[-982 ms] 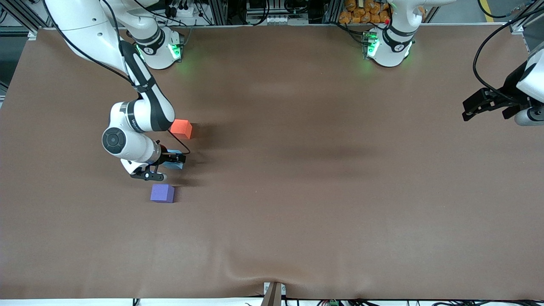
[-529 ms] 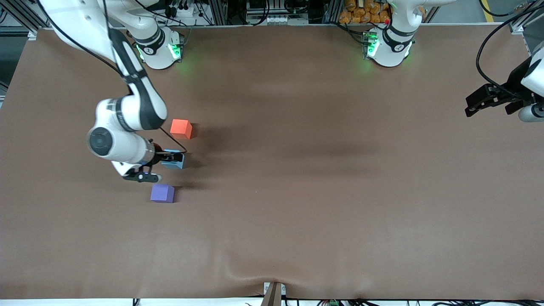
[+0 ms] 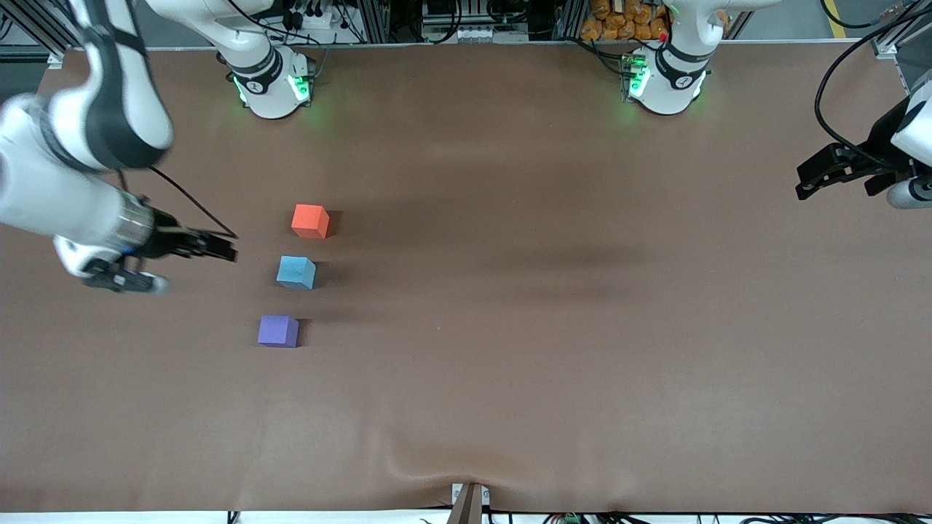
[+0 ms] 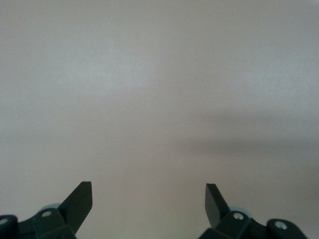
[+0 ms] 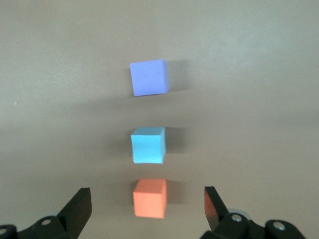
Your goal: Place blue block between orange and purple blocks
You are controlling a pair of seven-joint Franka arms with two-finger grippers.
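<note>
While the blue block (image 3: 295, 272) is sitting on the brown table (image 3: 553, 349) between the orange block (image 3: 309, 220), farther from the front camera, and the purple block (image 3: 277, 331), nearer to it, the right gripper (image 3: 191, 260) is hanging wide open and empty over the table's right-arm end. The left gripper (image 3: 830, 178) is waiting, open and empty, at the left arm's end.

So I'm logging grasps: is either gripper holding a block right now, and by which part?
Nothing is held. The right gripper and left gripper are both open and empty; the blue block sits free on the table.
</note>
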